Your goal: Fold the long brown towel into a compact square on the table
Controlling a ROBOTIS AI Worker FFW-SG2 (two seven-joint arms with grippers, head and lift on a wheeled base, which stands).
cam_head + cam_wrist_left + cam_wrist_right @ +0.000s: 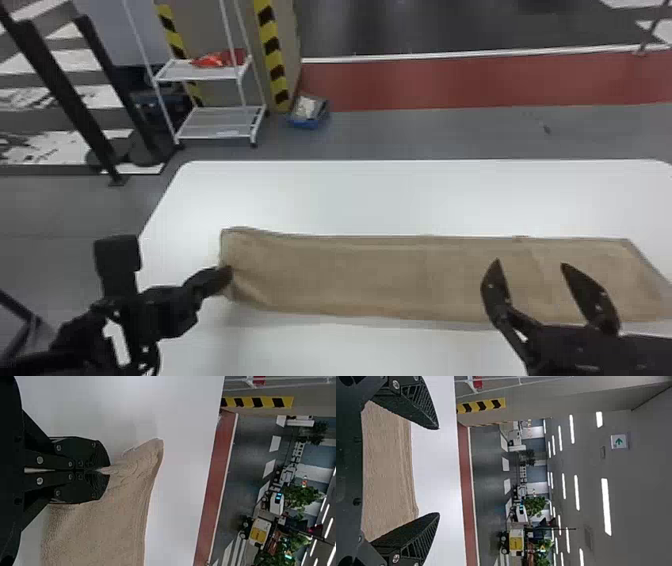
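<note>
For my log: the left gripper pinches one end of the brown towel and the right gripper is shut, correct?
The right gripper isn't shut; the right wrist view shows it open. The left gripper does pinch one end of the brown towel.

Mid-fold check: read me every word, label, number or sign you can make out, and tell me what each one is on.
No words or numbers can be read.
Green arrow, no readable words: on the white sign in the background.
Marks too small to read: on the yellow panel in the background.
Lit blue display, too small to read: on the white machine.
Brown towel: no readable text.
</note>
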